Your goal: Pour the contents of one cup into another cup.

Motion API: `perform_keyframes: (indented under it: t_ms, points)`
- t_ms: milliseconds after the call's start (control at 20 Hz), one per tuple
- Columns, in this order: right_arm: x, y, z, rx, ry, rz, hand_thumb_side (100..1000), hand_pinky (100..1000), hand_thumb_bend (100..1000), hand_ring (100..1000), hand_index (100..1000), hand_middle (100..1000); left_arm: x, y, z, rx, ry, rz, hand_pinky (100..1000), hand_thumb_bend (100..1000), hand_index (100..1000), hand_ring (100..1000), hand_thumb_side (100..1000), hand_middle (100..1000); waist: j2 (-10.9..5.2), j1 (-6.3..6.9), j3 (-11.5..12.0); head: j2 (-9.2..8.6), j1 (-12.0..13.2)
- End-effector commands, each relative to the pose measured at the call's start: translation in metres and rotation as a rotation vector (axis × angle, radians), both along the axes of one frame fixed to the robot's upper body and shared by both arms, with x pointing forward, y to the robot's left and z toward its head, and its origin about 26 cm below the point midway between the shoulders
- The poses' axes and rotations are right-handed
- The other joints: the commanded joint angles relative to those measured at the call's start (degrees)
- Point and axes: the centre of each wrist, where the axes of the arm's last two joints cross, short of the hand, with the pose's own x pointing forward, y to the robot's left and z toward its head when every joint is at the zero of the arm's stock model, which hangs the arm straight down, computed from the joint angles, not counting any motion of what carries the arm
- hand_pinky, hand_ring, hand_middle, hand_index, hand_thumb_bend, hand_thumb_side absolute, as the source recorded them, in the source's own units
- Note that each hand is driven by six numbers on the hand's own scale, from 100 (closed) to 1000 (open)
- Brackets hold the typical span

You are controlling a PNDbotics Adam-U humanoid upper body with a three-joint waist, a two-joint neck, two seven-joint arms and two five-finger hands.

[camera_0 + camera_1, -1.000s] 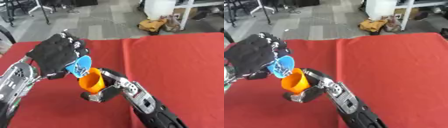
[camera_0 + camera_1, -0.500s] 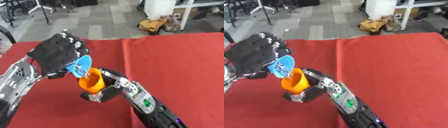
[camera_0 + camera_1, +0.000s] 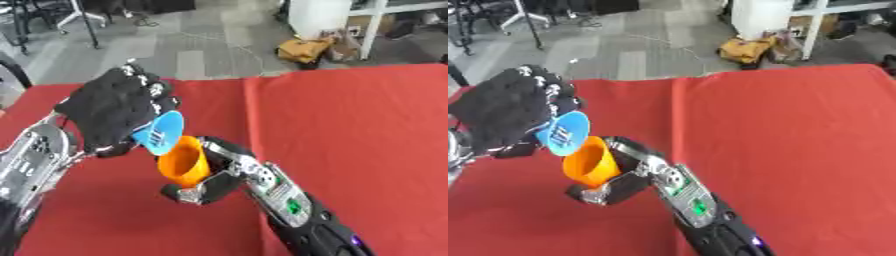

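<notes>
The pouring step, seen from the head camera. The left hand [image 3: 109,107], fingers curled around a blue cup [image 3: 161,133], holds that cup tipped steeply so that its mouth faces down and to the right, with its rim at or just over the lip of an orange cup [image 3: 184,162]. The orange cup is clamped in the right hand [image 3: 203,189], whose fingers wrap its lower part from beneath; it stands tilted, mouth up and angled toward the blue cup. Both cups are held above the red worktop [image 3: 350,120], near its left half, and neither appears to rest on the cloth. Whether the two rims actually touch cannot be told, and small metal pieces can be made out in the blue cup, but none in the orange cup or passing between them. Judged from the tilt of the blue cup, the transfer is under way or close to complete. The next move calls for holding the orange cup steady beneath the blue rim while the left wrist finishes its rotation, then righting the blue cup without knocking the receiving cup; a slip of alignment would spill onto the cloth.
</notes>
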Motion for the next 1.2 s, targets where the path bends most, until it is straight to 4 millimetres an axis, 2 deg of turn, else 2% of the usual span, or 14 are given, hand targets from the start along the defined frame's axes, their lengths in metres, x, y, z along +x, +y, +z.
perform_keyframes:
  t_ms: [50,850,1200]
  points:
    - [-0.0003,0.0074,0.014,0.016,-0.037,0.019,100,713,325,435,724,423,-0.0005,0.0008,0.0101,0.006,-0.033,0.002,403,663,697,452,100,419,-1.19,0.0,0.0,0.12,0.0]
    - [-0.0004,0.0076,0.0144,0.017,-0.037,0.018,100,712,325,435,724,424,0.0003,0.0024,0.0102,0.021,-0.049,0.017,401,661,698,455,100,421,-1.22,0.08,-0.1,0.11,0.0]
    - [-0.0002,0.0069,0.0139,0.017,-0.036,0.015,100,711,325,436,724,424,-0.0028,0.0081,0.0188,0.017,-0.103,0.04,398,669,699,462,100,427,-1.32,0.15,0.1,0.17,0.0]
